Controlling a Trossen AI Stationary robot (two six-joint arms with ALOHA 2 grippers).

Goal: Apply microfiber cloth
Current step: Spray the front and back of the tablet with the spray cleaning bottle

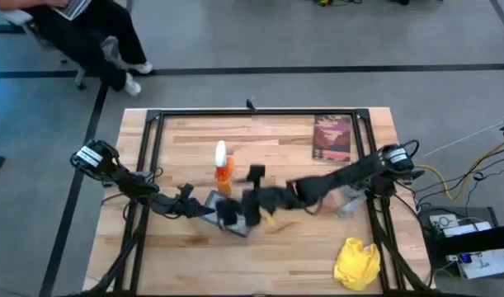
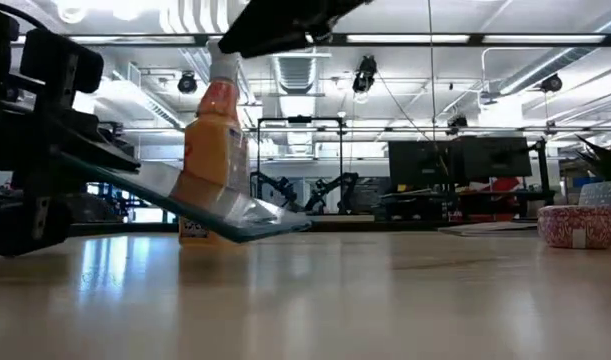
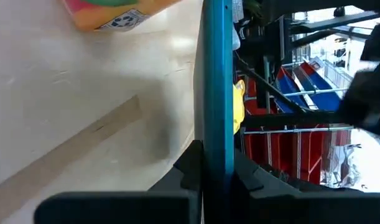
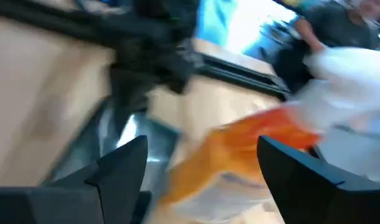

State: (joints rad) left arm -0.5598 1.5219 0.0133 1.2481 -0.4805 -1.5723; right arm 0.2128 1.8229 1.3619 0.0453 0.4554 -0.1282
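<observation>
High view: wooden table, grey floor.

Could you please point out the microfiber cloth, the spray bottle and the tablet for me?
microfiber cloth point(image 1: 356, 264): high view, middle of the crumpled yellow fabric.
spray bottle point(image 2: 215, 160): low view, orange body below the white trigger.
tablet point(image 2: 200, 200): low view, its tilted face, held by the left hand.

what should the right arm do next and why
Probably close the open right claw on the orange spray bottle, which stands between its jaws near the middle of the table, while the left claw holds the tablet tilted.
</observation>
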